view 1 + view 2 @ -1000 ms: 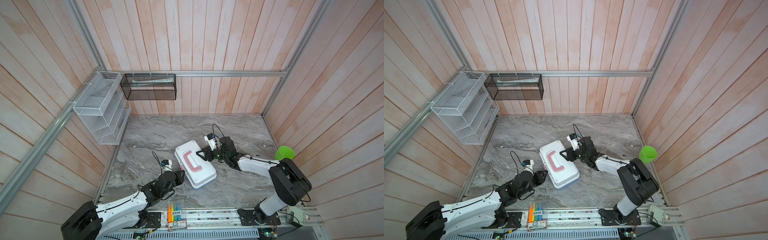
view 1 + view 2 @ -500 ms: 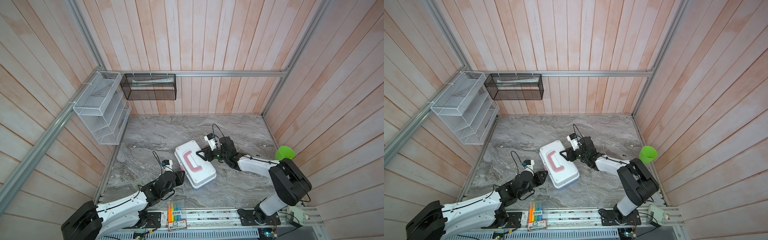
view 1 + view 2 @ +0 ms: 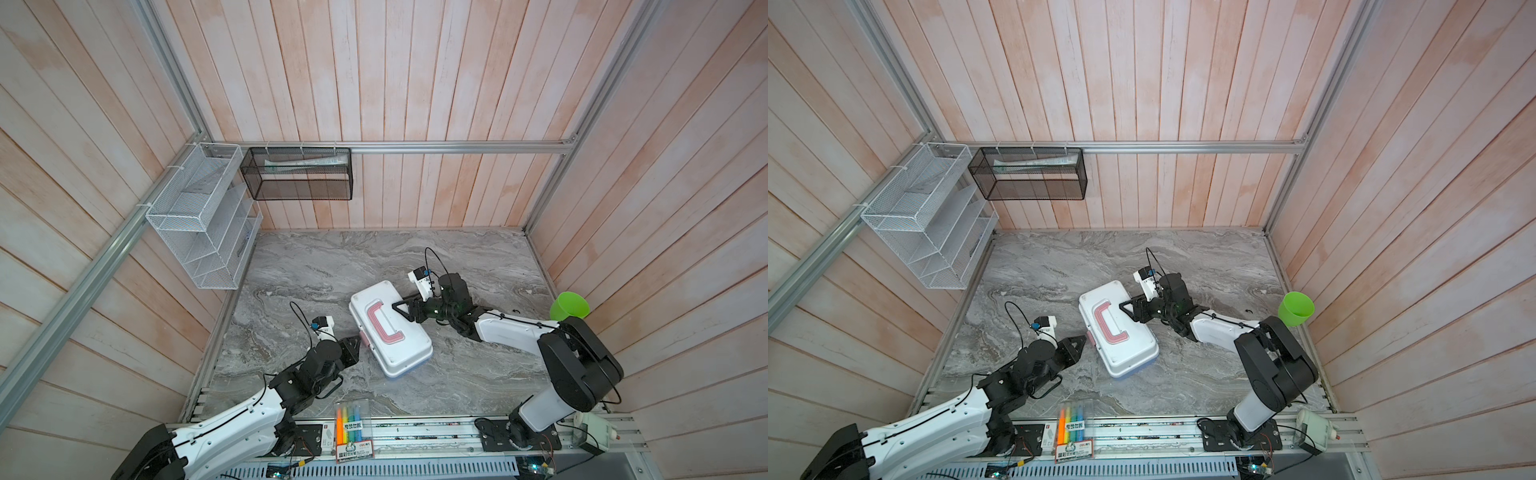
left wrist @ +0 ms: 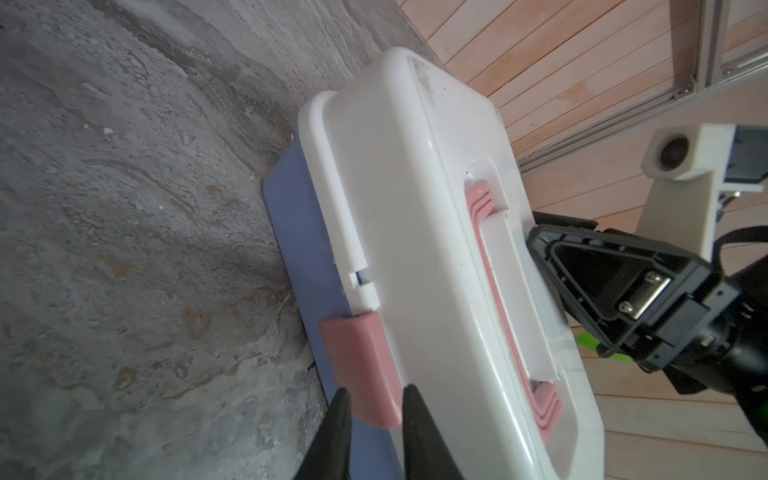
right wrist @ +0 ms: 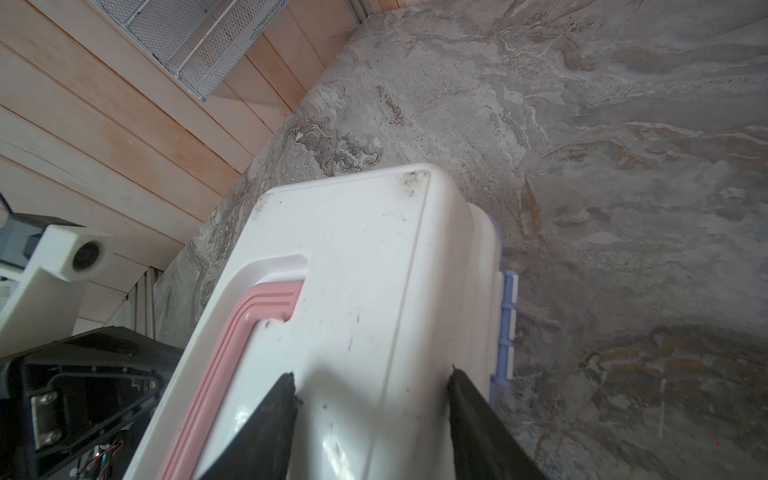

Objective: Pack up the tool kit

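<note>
- The tool kit (image 3: 390,332) lay closed on the marble tabletop (image 3: 332,262), its white lid (image 5: 365,249) down over the light blue base (image 4: 291,232).
- The pink handle (image 4: 480,205) lay folded flat in its recess on top of the kit.
- The left gripper (image 4: 374,399) was at the kit's latch side with its jaws narrow. Its fingertips (image 4: 340,395) flanked the end of the pink latch (image 4: 361,357), but I could not tell whether they pinched it.
- The right gripper (image 5: 370,374) was at the kit's opposite, hinged side with its jaws part open. One finger lay on the lid top beside the handle and the other at the lid's edge, near the blue hinge (image 5: 509,324). It clamped nothing.
- A clear pack of highlighters (image 3: 353,415) lay near the kit, on the arms' base side.
- A green cup (image 3: 569,305) stood well apart from the kit, beyond the right gripper.
- A white wire rack (image 3: 199,216) and a black mesh basket (image 3: 297,174) hung on the walls, well apart from the kit.
</note>
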Available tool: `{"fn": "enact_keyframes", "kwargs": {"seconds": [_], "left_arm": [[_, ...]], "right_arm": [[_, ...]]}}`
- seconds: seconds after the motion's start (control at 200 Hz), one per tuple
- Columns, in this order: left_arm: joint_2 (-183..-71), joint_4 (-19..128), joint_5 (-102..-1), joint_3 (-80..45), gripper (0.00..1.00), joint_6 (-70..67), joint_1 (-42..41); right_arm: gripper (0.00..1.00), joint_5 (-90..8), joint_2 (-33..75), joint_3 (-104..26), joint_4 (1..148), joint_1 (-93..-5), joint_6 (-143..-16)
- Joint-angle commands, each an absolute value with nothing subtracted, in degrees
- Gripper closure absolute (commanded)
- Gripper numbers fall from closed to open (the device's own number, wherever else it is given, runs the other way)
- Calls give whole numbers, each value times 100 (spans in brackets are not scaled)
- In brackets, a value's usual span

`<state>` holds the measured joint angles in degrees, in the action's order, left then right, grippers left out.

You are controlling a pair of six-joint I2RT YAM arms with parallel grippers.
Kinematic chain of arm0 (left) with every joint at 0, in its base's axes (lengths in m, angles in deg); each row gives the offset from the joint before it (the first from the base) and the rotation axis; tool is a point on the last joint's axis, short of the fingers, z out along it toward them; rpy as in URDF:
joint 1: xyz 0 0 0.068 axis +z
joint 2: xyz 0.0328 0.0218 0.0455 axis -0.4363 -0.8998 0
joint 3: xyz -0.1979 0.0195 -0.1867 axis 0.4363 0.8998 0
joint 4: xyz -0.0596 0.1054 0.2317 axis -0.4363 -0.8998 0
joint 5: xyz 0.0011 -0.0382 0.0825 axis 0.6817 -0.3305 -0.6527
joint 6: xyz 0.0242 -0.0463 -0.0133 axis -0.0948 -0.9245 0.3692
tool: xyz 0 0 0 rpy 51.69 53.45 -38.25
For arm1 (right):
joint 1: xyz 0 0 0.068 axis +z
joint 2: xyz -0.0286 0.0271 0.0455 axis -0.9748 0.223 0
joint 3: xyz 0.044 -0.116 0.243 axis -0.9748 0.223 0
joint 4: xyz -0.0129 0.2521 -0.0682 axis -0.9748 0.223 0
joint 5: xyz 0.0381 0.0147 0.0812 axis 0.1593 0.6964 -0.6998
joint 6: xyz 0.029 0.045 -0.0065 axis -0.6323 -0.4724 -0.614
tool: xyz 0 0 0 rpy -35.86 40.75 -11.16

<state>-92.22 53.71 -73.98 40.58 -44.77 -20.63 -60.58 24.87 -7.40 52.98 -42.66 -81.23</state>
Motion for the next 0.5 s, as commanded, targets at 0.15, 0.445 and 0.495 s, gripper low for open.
{"fn": "enact_keyframes", "kwargs": {"seconds": [0.15, 0.445, 0.495], "left_arm": [[-9784, 5421, -7318, 4098, 100, -4251, -1996], [-10459, 6258, -6882, 3627, 100, -3781, -1999], [-10523, 6294, -6839, 3548, 100, -3756, -1993]], "right_arm": [[45, -6245, 2737, -557, 6471, -3976, -7957], [45, -6140, 2758, -504, 6481, -3958, -7972], [45, -6141, 2767, -490, 6461, -3942, -8000]]}}
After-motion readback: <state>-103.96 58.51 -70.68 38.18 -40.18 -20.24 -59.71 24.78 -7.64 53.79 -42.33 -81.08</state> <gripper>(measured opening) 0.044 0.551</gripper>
